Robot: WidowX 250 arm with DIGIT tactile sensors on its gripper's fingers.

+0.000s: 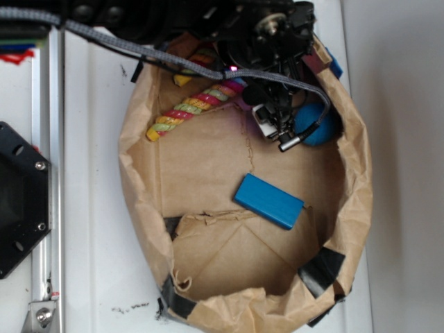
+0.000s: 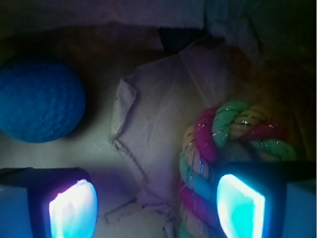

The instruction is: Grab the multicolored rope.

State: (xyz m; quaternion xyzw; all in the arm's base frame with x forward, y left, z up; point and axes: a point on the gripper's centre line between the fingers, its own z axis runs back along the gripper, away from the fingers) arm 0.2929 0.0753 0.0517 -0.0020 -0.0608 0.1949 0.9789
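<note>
Two glowing pads of the open pincer [image 2: 156,206] flank crumpled brown paper beside the twisted multicolored rope [image 2: 223,144].

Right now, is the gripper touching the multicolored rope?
Cannot tell. In the wrist view one finger pad overlaps the multicolored rope, hiding any gap. In the exterior view the gripper hangs beside the rope, contact unclear.

A white painted desk [image 1: 90,208] fills the scene under even, bright light. A silver metal rail [image 1: 47,173] runs along its left side, beside a black plate [image 1: 17,201].
</note>
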